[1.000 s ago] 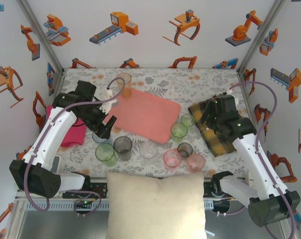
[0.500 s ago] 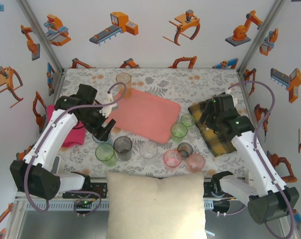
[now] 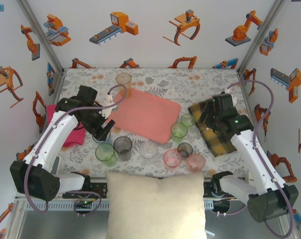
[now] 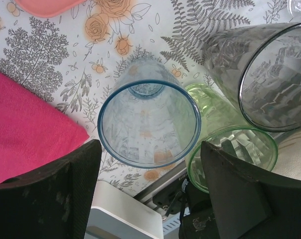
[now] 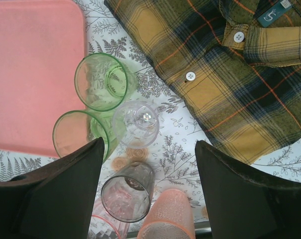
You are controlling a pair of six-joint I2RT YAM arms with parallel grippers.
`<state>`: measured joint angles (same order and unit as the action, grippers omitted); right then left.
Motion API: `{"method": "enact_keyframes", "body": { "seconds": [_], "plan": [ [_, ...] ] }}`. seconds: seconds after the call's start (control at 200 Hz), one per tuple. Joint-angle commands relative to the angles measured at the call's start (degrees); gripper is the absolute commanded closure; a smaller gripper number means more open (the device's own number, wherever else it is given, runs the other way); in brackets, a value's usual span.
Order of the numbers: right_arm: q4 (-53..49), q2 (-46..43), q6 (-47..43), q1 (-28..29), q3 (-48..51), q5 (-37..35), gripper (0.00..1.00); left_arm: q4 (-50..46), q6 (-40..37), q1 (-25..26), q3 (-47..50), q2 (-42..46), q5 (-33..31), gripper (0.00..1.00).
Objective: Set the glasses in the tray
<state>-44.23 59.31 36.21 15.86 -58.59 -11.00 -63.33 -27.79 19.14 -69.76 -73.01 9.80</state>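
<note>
tray: nothing in it yet, whole job ahead of us
glasses: all out on the table around it
left gripper: spread either side of the bluish glass, no squeeze we can see
right gripper: spread, empty, above the shirt

Going off the tray: lone glass just behind its far-left corner; row of glasses along its near edge; another bunch of glasses off its near-right corner; cloth to its left; shirt to its right; cushion well in front
</note>
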Motion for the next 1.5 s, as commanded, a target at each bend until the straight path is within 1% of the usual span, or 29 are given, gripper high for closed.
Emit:
{"method": "enact_keyframes", "body": {
  "seconds": [0.0,0.195,0.386,0.666,0.831,1.011,1.082,1.292,1.497],
  "plan": [
    [0.7,0.2,-0.5,0.4,-1.6,-0.3,0.32,0.9,-1.1,-0.1,1.1,1.6,-0.5,0.27],
    [1.2,0.5,-0.4,0.4,-1.2,0.0,0.32,2.4,-1.4,-0.2,2.5,1.6,-1.4,0.30],
    [1.4,-0.2,-0.3,0.4,-0.5,0.1,0.32,4.5,-0.9,-0.4,2.5,2.4,-3.0,0.35],
    [1.6,-0.3,0.2,0.4,0.0,0.5,0.32,6.7,-1.7,-0.7,2.8,1.6,-3.7,0.36],
    [1.6,-0.6,0.3,0.4,0.1,0.5,0.32,9.5,-1.5,-0.9,3.6,0.4,-3.7,0.44],
    [1.5,-1.1,0.5,0.4,0.5,0.5,0.32,11.3,-1.9,-1.0,4.5,-1.9,-2.8,0.48],
    [1.4,-1.4,0.5,0.4,0.7,0.3,0.32,11.9,-2.0,-1.1,4.9,-2.4,-2.5,0.51],
    [1.3,-1.7,0.6,0.4,1.2,0.0,0.32,13.2,-2.4,-1.1,5.3,-3.8,-2.5,0.55],
    [1.2,-1.8,0.6,0.4,1.4,-0.1,0.32,13.5,-2.4,-1.0,5.5,-4.1,-2.4,0.66]
  ]
}}
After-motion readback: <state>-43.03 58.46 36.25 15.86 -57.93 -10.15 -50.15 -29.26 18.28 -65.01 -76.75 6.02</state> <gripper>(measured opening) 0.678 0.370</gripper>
